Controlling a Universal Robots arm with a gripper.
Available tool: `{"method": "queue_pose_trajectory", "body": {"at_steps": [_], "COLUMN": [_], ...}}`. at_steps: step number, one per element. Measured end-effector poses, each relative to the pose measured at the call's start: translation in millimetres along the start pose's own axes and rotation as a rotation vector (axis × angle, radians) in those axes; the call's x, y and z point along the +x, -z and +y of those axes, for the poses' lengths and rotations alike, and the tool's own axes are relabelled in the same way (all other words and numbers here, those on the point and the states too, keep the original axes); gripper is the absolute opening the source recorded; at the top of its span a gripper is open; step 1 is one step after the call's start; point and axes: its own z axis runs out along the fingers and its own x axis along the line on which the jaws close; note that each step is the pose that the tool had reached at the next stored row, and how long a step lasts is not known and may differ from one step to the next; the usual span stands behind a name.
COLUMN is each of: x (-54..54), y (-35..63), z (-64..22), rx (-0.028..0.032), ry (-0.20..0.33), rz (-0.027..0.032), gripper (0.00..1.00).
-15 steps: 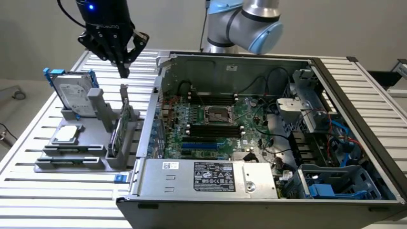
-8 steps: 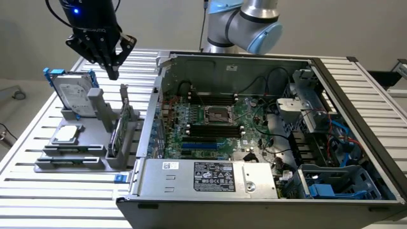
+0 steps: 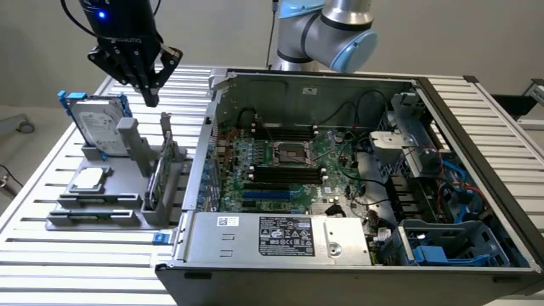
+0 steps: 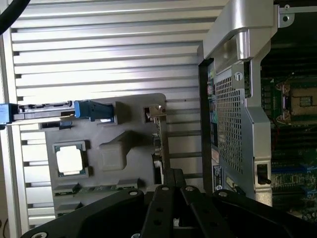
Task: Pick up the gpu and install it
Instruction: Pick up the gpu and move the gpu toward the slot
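Black claw [image 3: 151,95]: I read its fingers as pressed together, holding nothing, poised above the grey rack [image 3: 93,220]. Gpu [image 3: 163,162]: standing on edge in that rack, just beside the open case [image 3: 213,236]. From the wrist it is edge-on, its near end hidden behind the fingers [image 4: 163,203].

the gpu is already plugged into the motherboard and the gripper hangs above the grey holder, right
No: the exterior view shows the gpu standing on edge in the grey holder, outside the case. The gripper does hang above that holder.
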Motion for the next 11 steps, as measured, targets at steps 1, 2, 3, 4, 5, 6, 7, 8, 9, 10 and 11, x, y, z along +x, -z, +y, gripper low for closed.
{"method": "queue_pose_trajectory", "body": {"at_steps": [1,2,3,4,5,6,7,8,9,10,11], "x": [0.0,0.0,0.0,0.0,0.0,0.0,0.0,0.0,0.0,0.0,0.0], "y": [0.0,0.0,0.0,0.0,0.0,0.0,0.0,0.0,0.0,0.0,0.0], "z": [0.0,0.0,0.0,0.0,0.0,0.0,0.0,0.0,0.0,0.0,0.0], "rx": [0.0,0.0,0.0,0.0,0.0,0.0,0.0,0.0,0.0,0.0,0.0], "ry": [0.0,0.0,0.0,0.0,0.0,0.0,0.0,0.0,0.0,0.0,0.0], "rz": [0.0,0.0,0.0,0.0,0.0,0.0,-0.0001,0.0,0.0,0.0,0.0], "gripper": [0.11,0.11,0.11,0.11,0.11,0.12,0.17,0.24,0.24,0.3,0.36]}}
